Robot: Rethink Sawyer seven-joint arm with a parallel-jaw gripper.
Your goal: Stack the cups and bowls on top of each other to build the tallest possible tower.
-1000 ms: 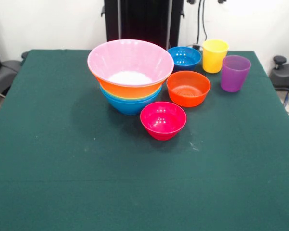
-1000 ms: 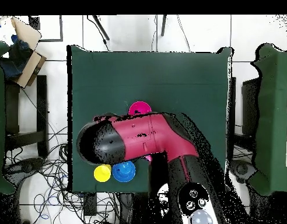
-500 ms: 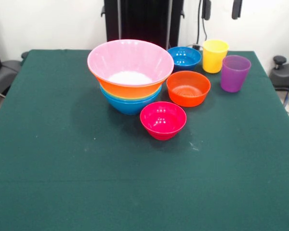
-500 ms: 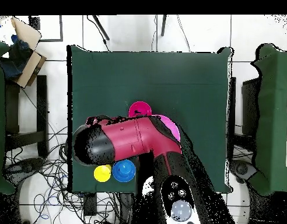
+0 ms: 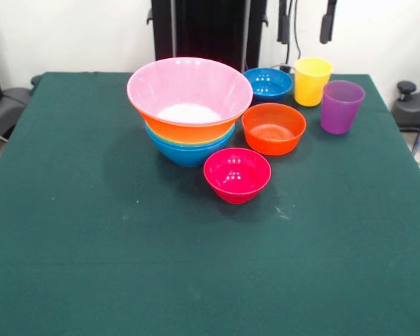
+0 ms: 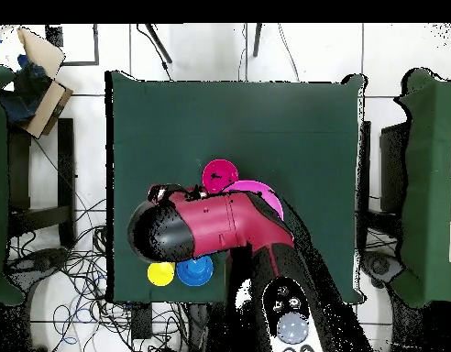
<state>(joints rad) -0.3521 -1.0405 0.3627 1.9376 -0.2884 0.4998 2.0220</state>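
High over the middle of the table the gripper (image 5: 306, 21) hangs with its two fingers spread and empty well in front of the yellow cup (image 5: 313, 81) and dark blue bowl (image 5: 267, 83), so I'd reach back and down, pinch one rim, then lift clear toward the tower (image 5: 189, 105).

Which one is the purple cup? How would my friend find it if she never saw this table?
Start at the big stack of bowls with the pink bowl on top, then look along the green table past the orange-red bowl. Two cups stand together there. The purple cup is the see-through one, next to the solid yellow cup and a bit nearer the front.
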